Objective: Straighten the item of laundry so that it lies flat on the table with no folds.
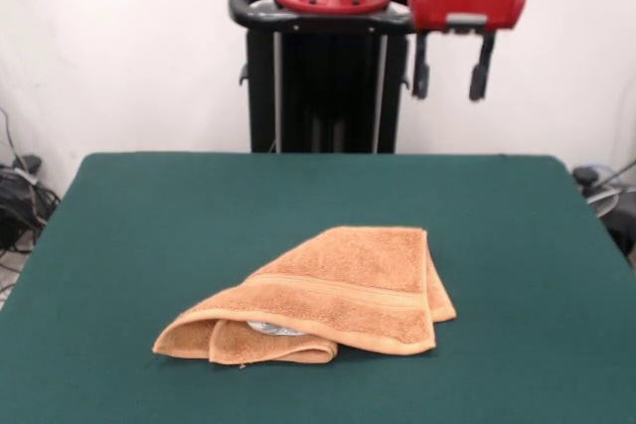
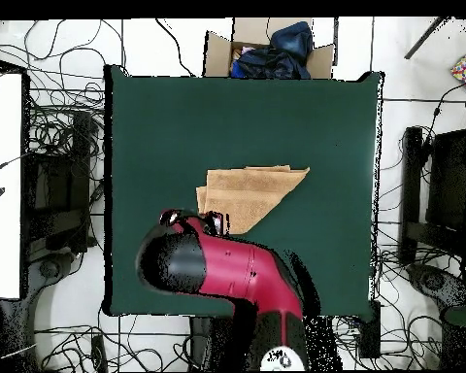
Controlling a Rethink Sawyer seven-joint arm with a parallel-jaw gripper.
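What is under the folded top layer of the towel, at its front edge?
Under the towel's top layer a lower fold of the same cloth shows, and a small pale patch, perhaps a tag. Deeper inside is covered.

The bench (image 1: 149, 215) is bare green felt on all sides of the one obstacle on it, the folded towel (image 1: 338, 295), a low heap near the middle, somewhat toward the edge away from the robot, well clear of every edge and corner. In the front view the gripper (image 1: 451, 71) hangs with its fingers apart above the robot-side edge, nothing between it and the surface, while the black pedestal (image 1: 323, 76) stands just behind that edge. In the overhead view the red and black arm (image 2: 222, 267) lies over the robot-side part of the bench, covering the towel's near corner, and a cardboard box (image 2: 266, 53) of dark cloth sits just off the far edge.
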